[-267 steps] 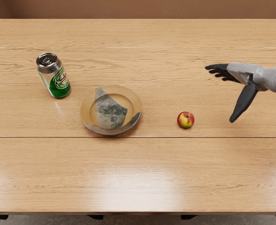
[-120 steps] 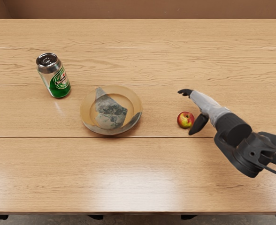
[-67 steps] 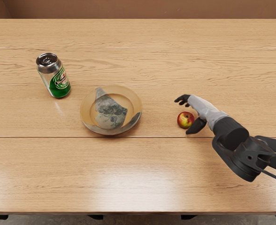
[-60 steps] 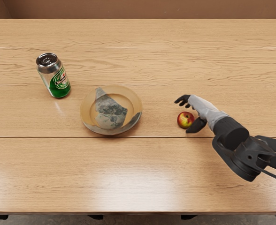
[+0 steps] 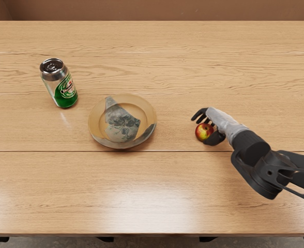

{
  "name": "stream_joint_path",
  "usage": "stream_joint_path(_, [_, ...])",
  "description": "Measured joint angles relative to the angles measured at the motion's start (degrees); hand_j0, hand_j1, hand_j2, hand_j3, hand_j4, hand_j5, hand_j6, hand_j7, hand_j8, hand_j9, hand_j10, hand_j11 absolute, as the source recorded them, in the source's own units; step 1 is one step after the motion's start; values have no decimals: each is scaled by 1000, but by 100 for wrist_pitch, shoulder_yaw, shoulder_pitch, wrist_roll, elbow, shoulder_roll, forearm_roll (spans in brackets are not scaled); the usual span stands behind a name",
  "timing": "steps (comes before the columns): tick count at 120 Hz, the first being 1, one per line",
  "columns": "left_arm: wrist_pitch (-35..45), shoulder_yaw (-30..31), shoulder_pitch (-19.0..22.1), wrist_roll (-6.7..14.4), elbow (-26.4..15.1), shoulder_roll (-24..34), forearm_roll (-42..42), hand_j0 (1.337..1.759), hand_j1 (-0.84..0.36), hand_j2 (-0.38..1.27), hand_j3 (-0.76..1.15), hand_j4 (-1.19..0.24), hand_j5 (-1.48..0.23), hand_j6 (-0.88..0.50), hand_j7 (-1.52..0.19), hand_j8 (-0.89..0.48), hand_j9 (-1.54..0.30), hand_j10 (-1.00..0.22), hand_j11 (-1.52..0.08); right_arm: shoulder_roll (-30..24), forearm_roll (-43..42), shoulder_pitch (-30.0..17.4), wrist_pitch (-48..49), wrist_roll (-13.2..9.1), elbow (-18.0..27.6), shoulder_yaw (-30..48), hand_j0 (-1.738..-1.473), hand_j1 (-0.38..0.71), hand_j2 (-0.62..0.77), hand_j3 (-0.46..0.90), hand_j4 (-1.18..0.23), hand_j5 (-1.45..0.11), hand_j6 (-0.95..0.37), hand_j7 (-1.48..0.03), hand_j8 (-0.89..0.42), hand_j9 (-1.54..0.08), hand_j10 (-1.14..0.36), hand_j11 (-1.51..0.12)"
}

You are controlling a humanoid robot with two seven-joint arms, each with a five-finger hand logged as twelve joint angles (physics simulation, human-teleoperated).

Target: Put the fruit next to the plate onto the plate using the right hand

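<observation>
Small red-and-yellow apple (image 5: 203, 133) sat on the light wooden bench (image 5: 152, 191), right of frame centre, not lifted. It was well apart from the round tan plate with a grey patterned centre (image 5: 96, 130), which lay left of centre, with bare wood between them.

Right hand (image 5: 214, 124) came in from the lower right and was around the apple. The dark fingers (image 5: 197, 117) were half curled off its far and left side, and the thumb lay by the near right side. It looked partly open, not yet closed on the fruit. Whether there was any contact yet, I couldn't tell from this angle. Left hand was out of shot.

Green-and-silver drink can (image 5: 59, 82) stood tilted in the upper left, beyond the plate and clear of the straight path.

Judged step: hand closing at the apple, with grasp, lift and carry to the left yet to come.

Risks from here:
- The apple was round and smooth. If the pinch was off-centre, it could squirt out during the lift and roll across the bench.
- The grip could end up mostly on the upper half. A fast lift could let the fruit drop through.
- A low carry could clip the plate rim and shove the plate towards the can.
- Releasing from too high, or near the rim, could let the apple roll off the shallow plate.
- The forearm ran low over the bench, so a wide sweep risked dragging on the surface.
</observation>
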Motion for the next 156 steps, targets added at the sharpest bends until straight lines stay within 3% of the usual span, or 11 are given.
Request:
stream_joint_path(31, [0, 2, 0, 0, -1, 0, 0, 1658, 55, 49, 0, -245, -318, -245, -318, -245, -318, -245, -318, 16, 5, 5, 25, -6, 15, -3, -1656, 260, -4, 0, -540, -701, -490, -700, -397, -703, -539, -702])
stream_joint_path(55, [0, 0, 0, 0, 1, 0, 0, 1658, 55, 49, 0, -245, -318, -245, -318, -245, -318, -245, -318, 65, -8, 0, 37, -9, 15, -1, -1651, 294, 73, 0, -624, -791, -466, -799, -356, -807, -497, -815])
stream_joint_path(102, [0, 1, 0, 0, 1, 0, 0, 1658, 55, 49, 0, -245, -318, -245, -318, -245, -318, -245, -318, 48, 509, 152, 163, -5, 16, 101, -1650, 219, 254, 0, -710, -953, -606, -935, -444, -956, -581, -960])
stream_joint_path(156, [0, 0, 0, 0, 0, 0, 0, 1658, 55, 49, 0, -245, -318, -245, -318, -245, -318, -245, -318, 100, 2021, 272, 2207, -2, 24, 1660, -1654, 228, 249, 1, -701, -979, -585, -940, -420, -966, -546, -960])
